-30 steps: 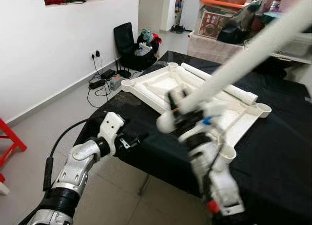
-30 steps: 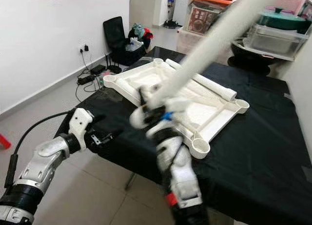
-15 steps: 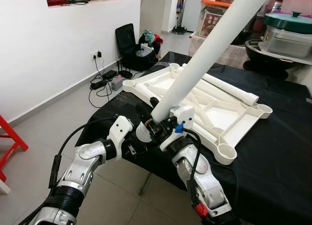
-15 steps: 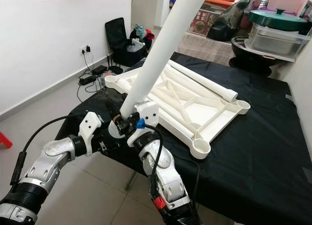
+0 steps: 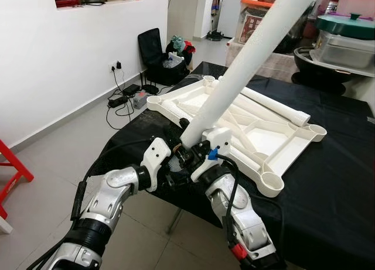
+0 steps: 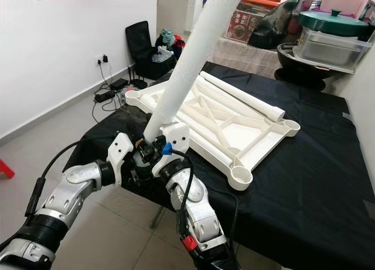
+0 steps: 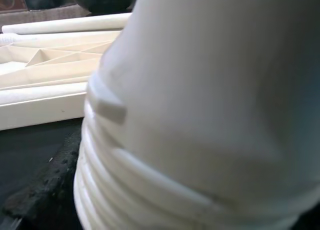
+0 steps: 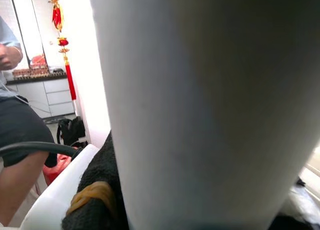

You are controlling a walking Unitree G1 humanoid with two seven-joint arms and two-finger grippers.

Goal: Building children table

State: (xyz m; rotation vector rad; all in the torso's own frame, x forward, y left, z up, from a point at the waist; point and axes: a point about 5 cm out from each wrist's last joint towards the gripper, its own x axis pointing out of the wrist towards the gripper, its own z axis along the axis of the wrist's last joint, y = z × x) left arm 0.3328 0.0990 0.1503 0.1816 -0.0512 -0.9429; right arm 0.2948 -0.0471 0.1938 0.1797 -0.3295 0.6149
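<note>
Left eye view: my right pincer (image 5: 196,154) grips the white table leg (image 5: 246,65); left pincer (image 5: 171,169), grip unclear, should steady its threaded end.

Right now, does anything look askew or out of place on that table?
Nothing looks damaged or spilled. The white tabletop lies upside down on the black cloth, its near corner inside the table's edge. The right gripper holds a leg tilted steeply up, and the left gripper is at its threaded end.

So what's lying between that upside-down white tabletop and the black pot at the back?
A spare white leg tube lies along the tabletop's far edge, then black cloth up to the pot, in the eye views.
</note>
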